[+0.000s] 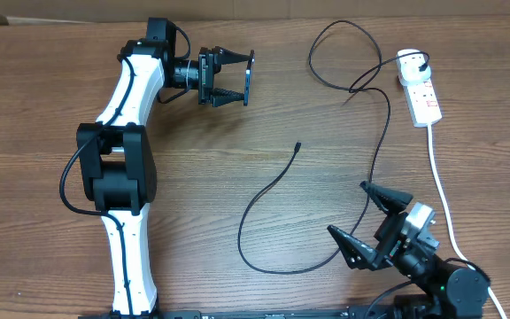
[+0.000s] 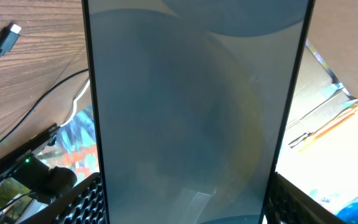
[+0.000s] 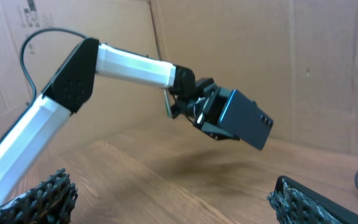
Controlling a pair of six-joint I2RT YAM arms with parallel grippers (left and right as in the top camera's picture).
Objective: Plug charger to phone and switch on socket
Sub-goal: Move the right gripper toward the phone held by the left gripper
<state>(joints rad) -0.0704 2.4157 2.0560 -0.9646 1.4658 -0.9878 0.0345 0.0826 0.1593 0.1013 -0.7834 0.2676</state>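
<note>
While your left gripper (image 1: 242,78) clamps the phone (image 2: 191,112) aloft, a slip would drop it. Your right gripper (image 1: 347,206) gapes empty, and the loose charger (image 1: 297,146) tip may skid.

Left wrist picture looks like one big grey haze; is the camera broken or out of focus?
Left wrist view: probably not broken; the phone fills the frame up close, its glass showing dim, smeared reflections, while the cable tip looks fairly sharp. Right wrist view: the same phone throws a soft shadow on the table.
</note>
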